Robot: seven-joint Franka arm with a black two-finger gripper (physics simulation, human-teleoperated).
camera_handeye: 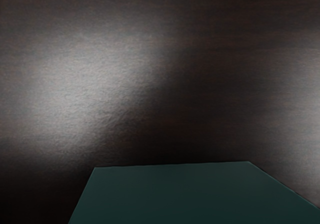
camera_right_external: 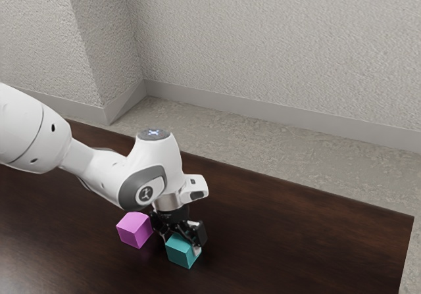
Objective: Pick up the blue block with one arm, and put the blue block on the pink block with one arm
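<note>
1. The small teal-blue cube (camera_right_external: 182, 251) sits just beside the magenta-pink cube (camera_right_external: 135, 229), toward the exterior view's right of it, on the dark wooden counter (camera_right_external: 296, 241).
2. My black claw (camera_right_external: 179, 236) is down over the teal-blue cube (camera_handeye: 190, 196); I cannot tell whether it is clamped or apart.
3. I judge this the grasp step (the magenta-pink cube's top is bare, so nothing is stacked yet).
4. Next I'd want a sure grip, a lift above the magenta-pink cube, a short shift over it, and a square lowering.

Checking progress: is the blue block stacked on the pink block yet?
No, the blue block sits on the table beside the pink block.
</note>
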